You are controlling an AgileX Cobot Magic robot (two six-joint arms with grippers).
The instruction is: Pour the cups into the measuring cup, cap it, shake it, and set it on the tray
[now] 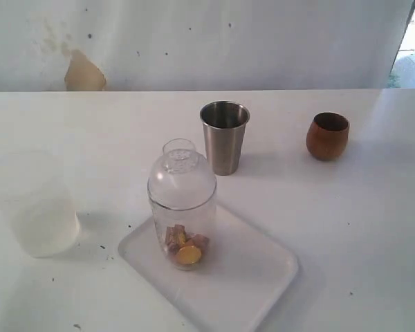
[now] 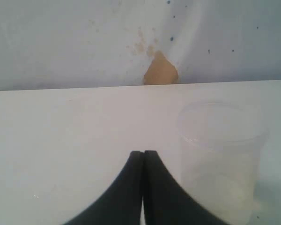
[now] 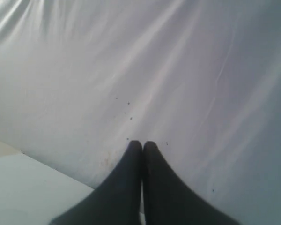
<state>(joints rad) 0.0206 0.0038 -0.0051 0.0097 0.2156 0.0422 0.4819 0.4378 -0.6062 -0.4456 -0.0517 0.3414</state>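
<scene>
- Measuring cup (image 1: 182, 221) is standing upright on tray (image 1: 259, 273), toward its left end, w/ dome lid (image 1: 181, 173) sitting on top & brown/yellow bits lying at the bottom.
- Judging by that, task is looking approx. done: poured, capped, parked on tray.
- L gripper (image 2: 143, 153) is showing jaws pressed together, gripping nothing; frosted cup (image 2: 220, 159) is standing just beside it on the table (image 1: 373, 228).
- R gripper (image 3: 142, 144) is likewise pinched closed & empty, pointing at the white backdrop; neither arm is showing in the ext. view.
- Steel tumbler (image 1: 225, 138) & wooden cup (image 1: 328, 136) are standing upright behind the tray, well apart from each other.
- Risk 1: L arm swinging sideways could be clipping the frosted cup & tipping it, since it's so close.
- Risk 2: can't tell if lid is seated tight; any bump to the tall cup near tray's rim could be toppling it & spilling the bits.
</scene>
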